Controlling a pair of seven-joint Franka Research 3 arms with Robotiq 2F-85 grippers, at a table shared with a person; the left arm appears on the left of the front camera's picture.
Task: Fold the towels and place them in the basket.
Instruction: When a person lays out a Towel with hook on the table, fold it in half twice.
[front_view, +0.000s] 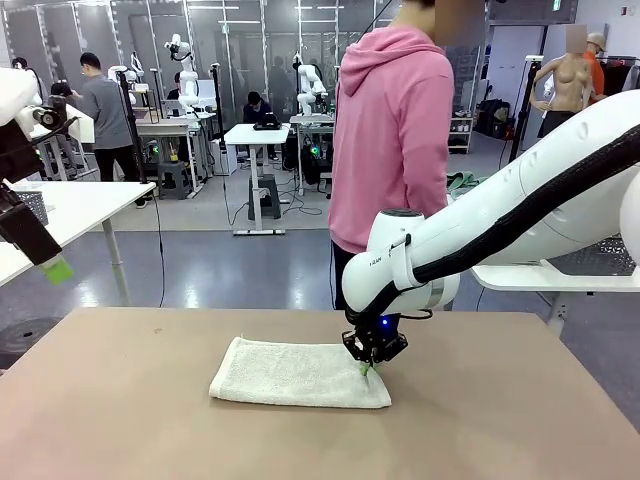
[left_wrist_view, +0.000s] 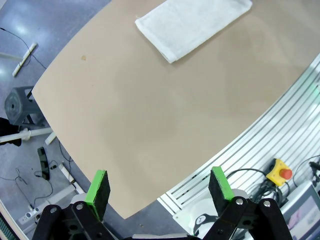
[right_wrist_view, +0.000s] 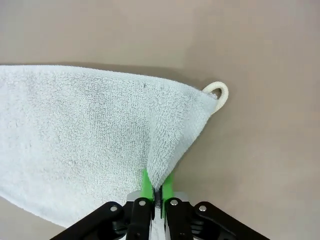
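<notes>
Desk (front_view: 120, 400): a broad tan top across the lower half of the front view. It carries one towel.

Person (front_view: 390, 130): stands in a pink hoodie at the far side of the desk, upper middle of the front view.

My right arm (front_view: 520, 200): comes in from the right edge of the front view and bends down to the desk's middle.

My left arm (front_view: 15, 100): stays at the upper left edge of the front view, off the side of the desk.

Grey lattice piece (front_view: 600, 258): sits on a white side table at the right edge of the front view, partly behind my right arm. I cannot tell what it is or what lies in it.

Towel (front_view: 300, 372): off-white terry, lying flat as a long rectangle in the lower middle of the front view. It sits at the top edge of my left wrist view.

My left claw (left_wrist_view: 159, 187): raised over the desk's near corner, its green pads wide apart with nothing between them.

My right claw (right_wrist_view: 157, 186): down on the towel's far right corner, pads together and pinching a ridge of cloth that rises off the desk.

Hanging loop (right_wrist_view: 218, 93): a small white cord ring at that towel corner, lying on the desk just beyond the pinched ridge.
</notes>
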